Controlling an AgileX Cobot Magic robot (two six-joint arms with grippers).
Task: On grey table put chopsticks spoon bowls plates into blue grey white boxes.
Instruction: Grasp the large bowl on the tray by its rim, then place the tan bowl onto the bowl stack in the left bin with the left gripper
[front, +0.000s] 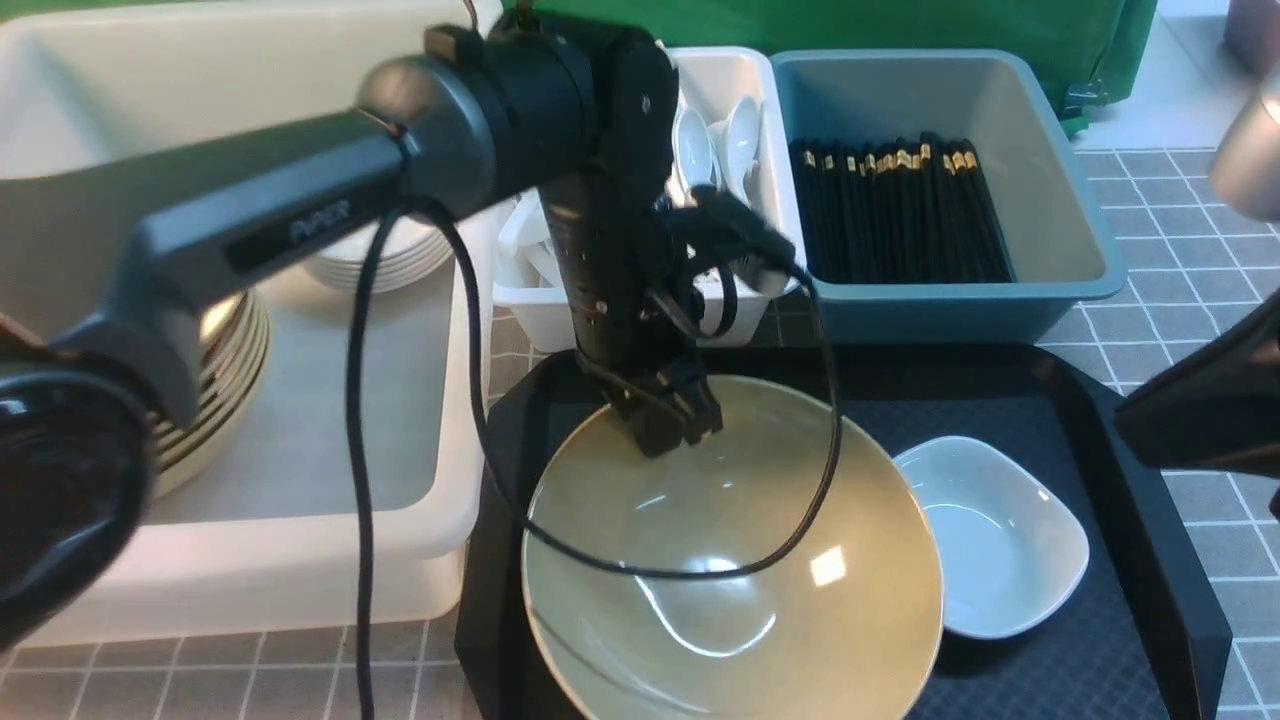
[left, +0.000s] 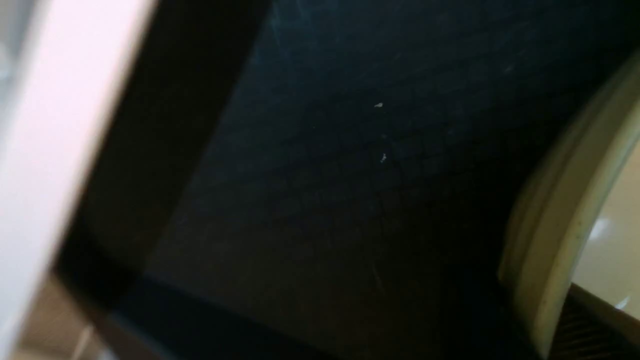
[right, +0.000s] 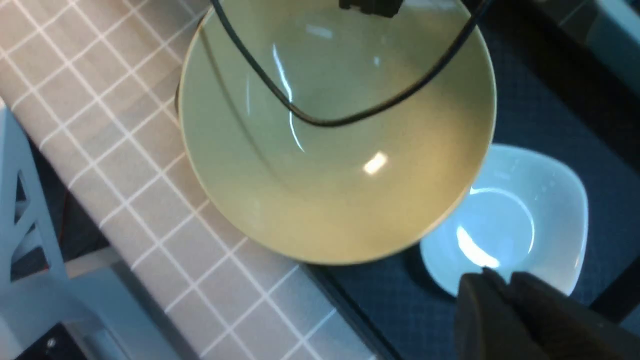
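A wide olive-yellow bowl (front: 730, 560) (right: 340, 150) sits tilted over the black tray (front: 1100, 400). My left gripper (front: 670, 425) is shut on its far rim. In the left wrist view the rim (left: 560, 225) runs past one dark finger (left: 595, 325) lying inside the bowl. A small white plate (front: 990, 530) (right: 520, 220) lies on the tray right of the bowl, partly under the bowl's edge. My right gripper (right: 500, 280) hovers shut and empty above that plate. Chopsticks (front: 900, 210) fill the teal-blue box (front: 1060, 200). Spoons (front: 700, 150) lie in the small white box (front: 740, 70).
The large white box (front: 300, 520) (left: 50, 150) at the left holds a stack of olive bowls (front: 220, 370) and a stack of white plates (front: 390, 260). The left arm's cable (front: 830, 450) droops over the bowl. Grey gridded table (front: 1180, 200) (right: 125, 150) surrounds the tray.
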